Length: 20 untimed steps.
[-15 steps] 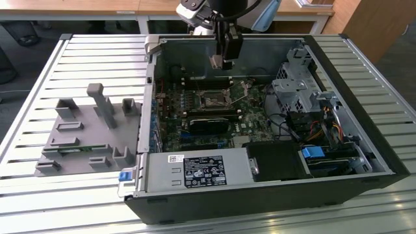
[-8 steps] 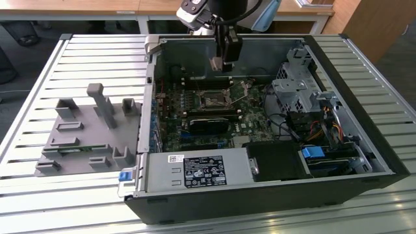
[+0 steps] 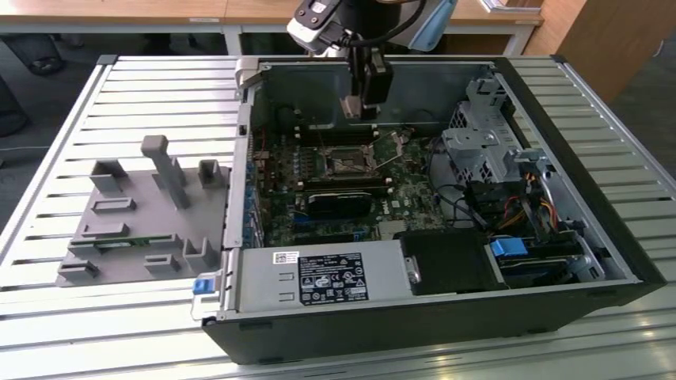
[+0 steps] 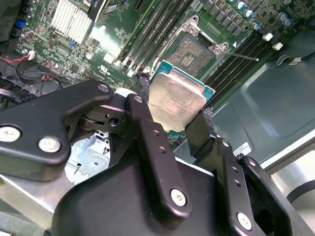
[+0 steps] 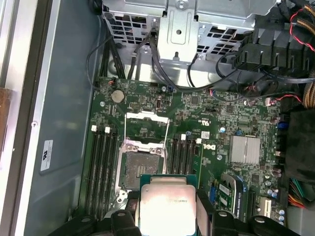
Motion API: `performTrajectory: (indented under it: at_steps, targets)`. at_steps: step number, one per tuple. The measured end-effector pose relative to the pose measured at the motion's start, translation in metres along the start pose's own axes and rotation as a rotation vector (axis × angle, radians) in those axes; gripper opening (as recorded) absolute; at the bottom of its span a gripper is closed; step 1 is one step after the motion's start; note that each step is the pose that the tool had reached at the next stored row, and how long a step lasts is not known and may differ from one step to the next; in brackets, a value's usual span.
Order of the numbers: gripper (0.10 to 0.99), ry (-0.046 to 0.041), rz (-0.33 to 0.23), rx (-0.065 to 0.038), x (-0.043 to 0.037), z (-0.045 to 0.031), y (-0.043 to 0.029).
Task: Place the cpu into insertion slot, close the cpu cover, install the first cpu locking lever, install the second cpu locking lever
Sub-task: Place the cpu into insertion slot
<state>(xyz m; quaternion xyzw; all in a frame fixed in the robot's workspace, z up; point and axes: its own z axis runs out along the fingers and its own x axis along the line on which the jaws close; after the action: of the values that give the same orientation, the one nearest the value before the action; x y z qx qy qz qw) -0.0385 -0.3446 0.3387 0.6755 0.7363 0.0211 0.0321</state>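
insertion slot (image 5: 141, 169) lies open from above — memory slots (image 5: 101, 167) flank it

cpu (image 4: 177, 101) in hand (image 4: 174, 105), seemingly above insertion slot (image 4: 195, 53)

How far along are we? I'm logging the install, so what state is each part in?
cpu: gripped by the tool, above the board, not seated.
tool: shut on the cpu.
insertion slot: empty, uncovered.
cpu cover: swung open.
locking lever: unlatched.
computer case: open.

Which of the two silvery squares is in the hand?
The cpu, the smooth-topped one, clamped in the hand; the other, a ribbed heatsink, sits fixed on the board.
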Motion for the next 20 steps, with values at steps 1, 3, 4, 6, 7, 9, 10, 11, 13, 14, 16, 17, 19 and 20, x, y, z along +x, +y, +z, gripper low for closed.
performTrajectory:
  at_steps: [1, 3, 4, 6, 7, 9, 10, 11, 13, 14, 16, 17, 19, 20]
  targets:
    - [0.537, -0.0002, 0.003, 0.0, 0.0002, 0.001, 0.0]
    - [0.537, -0.0008, 0.013, -0.001, 0.0009, 0.0029, -0.0001]
    - [0.537, -0.0013, 0.018, -0.001, 0.0012, 0.0038, -0.0002]
    - [0.537, -0.002, 0.026, -0.001, 0.0021, 0.0057, -0.0002]
    - [0.537, -0.0023, 0.028, -0.001, 0.0026, 0.0066, -0.0003]
    - [0.537, -0.0023, 0.03, -0.002, 0.0035, 0.0084, -0.0003]
    - [0.537, -0.0022, 0.03, -0.002, 0.0038, 0.0092, -0.0004]
    - [0.537, -0.0023, 0.03, -0.002, 0.0041, 0.0101, -0.0004]
    - [0.537, -0.0026, 0.031, -0.003, 0.0045, 0.0117, -0.0005]
    - [0.537, -0.0027, 0.031, -0.003, 0.0047, 0.0125, -0.0005]
    - [0.537, -0.0027, 0.031, -0.003, 0.005, 0.0141, -0.0006]
    - [0.537, -0.0027, 0.032, -0.004, 0.0053, 0.0156, -0.0007]
    - [0.537, -0.0028, 0.032, -0.004, 0.0055, 0.0173, -0.0008]
    - [0.537, -0.0029, 0.032, -0.005, 0.0057, 0.0183, -0.0009]
